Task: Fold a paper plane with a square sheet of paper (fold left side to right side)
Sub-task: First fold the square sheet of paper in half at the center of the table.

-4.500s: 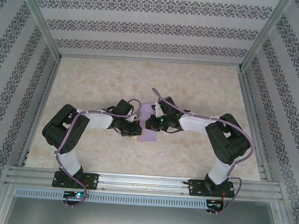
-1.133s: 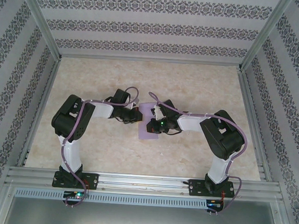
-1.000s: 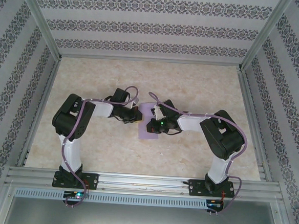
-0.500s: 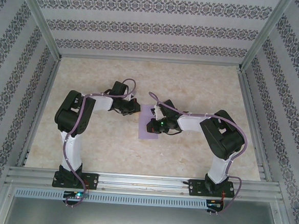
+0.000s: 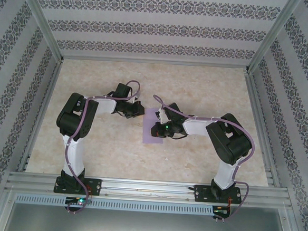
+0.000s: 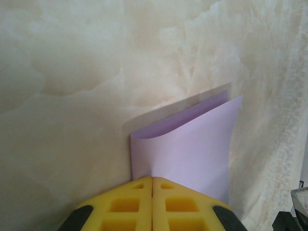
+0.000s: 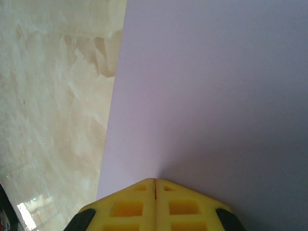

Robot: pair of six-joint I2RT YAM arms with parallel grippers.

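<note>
The square sheet of paper (image 5: 149,137) is lilac and lies mid-table, folded over into a narrow upright rectangle, not a pointed paper plane. In the left wrist view the paper (image 6: 192,149) has its top layer curling up along a rounded fold at the far edge. My left gripper (image 5: 141,112) is shut, and its yellow fingertips (image 6: 139,185) meet at the sheet's far-left corner with no paper seen between them. My right gripper (image 5: 157,129) is also shut. It rests tip-down on the paper (image 7: 216,86), toward its near end.
The marble-patterned table (image 5: 209,87) stretches open behind and to both sides of the arms. Patterned walls with aluminium posts (image 5: 44,28) enclose it. A metal rail (image 5: 149,188) runs along the near edge and carries both arm bases.
My left gripper has slid along the sheet's left edge away from the bases, to its far-left corner, and the left elbow has risen. The right arm and the paper have stayed put.
</note>
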